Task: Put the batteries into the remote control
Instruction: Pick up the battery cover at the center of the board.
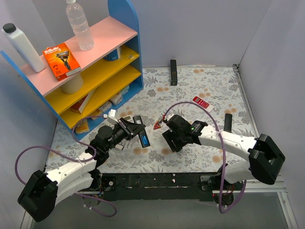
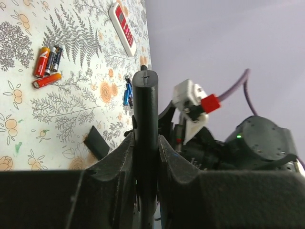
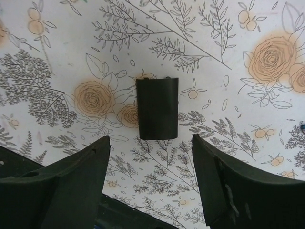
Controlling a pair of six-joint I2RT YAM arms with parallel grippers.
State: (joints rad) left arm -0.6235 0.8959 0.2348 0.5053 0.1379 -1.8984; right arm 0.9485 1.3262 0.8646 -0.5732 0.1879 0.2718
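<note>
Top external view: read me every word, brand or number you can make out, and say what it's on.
"Gillette": on the orange cardboard box lying on the pink top shelf of the blue shelf unit.
Smaller print on that box: too small to read.
Red-and-white remote control: button marks too small to read.
Nothing else is legible.

A blue shelf (image 1: 125, 12) on the floral table (image 1: 209, 81) carries a water bottle (image 1: 79, 26), white bottle (image 1: 23, 47) and orange razor box (image 1: 61, 60); a red-and-white remote (image 1: 203, 103) lies further right.
</note>
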